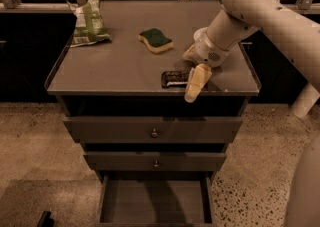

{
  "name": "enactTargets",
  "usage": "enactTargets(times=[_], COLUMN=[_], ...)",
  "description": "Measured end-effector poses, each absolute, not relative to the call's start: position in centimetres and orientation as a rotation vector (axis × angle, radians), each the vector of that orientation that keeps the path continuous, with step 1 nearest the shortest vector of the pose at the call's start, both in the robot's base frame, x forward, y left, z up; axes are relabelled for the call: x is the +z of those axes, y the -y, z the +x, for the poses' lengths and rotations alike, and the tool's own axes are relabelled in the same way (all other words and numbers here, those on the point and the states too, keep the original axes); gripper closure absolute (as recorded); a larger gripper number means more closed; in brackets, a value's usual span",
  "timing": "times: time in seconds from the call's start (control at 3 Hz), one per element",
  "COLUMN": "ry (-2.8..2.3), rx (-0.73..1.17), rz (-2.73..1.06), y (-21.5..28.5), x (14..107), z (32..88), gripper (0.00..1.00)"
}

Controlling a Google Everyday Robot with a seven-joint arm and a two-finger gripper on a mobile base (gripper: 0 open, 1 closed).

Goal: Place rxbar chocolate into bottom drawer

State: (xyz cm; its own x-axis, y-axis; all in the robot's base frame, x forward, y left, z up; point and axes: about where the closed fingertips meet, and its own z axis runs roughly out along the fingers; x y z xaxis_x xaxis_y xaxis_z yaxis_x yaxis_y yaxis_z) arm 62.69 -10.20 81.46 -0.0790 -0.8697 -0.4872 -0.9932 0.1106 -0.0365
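Cabinet top (125, 71): dark flat rxbar chocolate (175, 78), pale label patches, near front edge; tool (196, 80) at right end, grip unclear.

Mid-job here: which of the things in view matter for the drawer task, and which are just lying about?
For the job:
rxbar chocolate, near the cabinet top's front edge
bottom drawer, pulled open
hand, at the bar's right end

Lying about:
green chip bag, back left
sponge, behind the bar
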Motion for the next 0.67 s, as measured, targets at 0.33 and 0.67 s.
enactTargets(times=[0.33, 0.67], ry=[-2.017, -2.017], rx=[0.436, 0.436], rz=[-1.824, -1.824], y=[9.94, 9.93], x=[80.26, 80.28], z=[62.45, 62.46], gripper=[0.19, 0.42])
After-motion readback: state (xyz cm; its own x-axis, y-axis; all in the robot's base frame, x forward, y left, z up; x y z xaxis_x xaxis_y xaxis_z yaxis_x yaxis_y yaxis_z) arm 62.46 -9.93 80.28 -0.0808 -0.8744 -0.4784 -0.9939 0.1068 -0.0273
